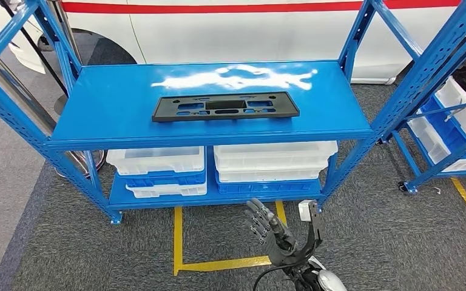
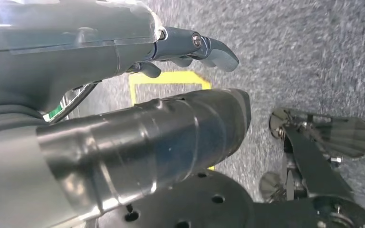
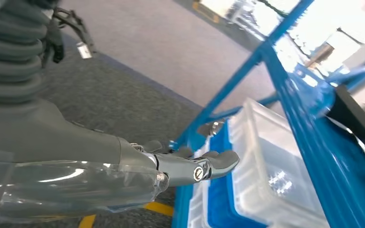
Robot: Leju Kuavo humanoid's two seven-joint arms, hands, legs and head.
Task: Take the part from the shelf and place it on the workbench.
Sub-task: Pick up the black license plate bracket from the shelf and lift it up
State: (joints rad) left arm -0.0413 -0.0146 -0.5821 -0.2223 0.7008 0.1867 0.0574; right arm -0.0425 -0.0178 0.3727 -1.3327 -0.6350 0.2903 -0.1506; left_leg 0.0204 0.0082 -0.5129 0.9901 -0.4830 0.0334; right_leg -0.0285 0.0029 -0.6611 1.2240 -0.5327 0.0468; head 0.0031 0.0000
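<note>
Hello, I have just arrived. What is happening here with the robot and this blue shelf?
The robot stands facing a blue metal shelf. A flat black plastic part with cut-outs lies on the upper board, and nothing touches it yet. The right hand is raised in front of the lower level, fingers spread, holding nothing. The left hand hangs over the grey carpet and holds nothing. White translucent bins sit on the lower level. The part has not been picked up yet.

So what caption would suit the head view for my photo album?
Right robot hand raised open before a blue shelf bearing a flat black part.
</note>
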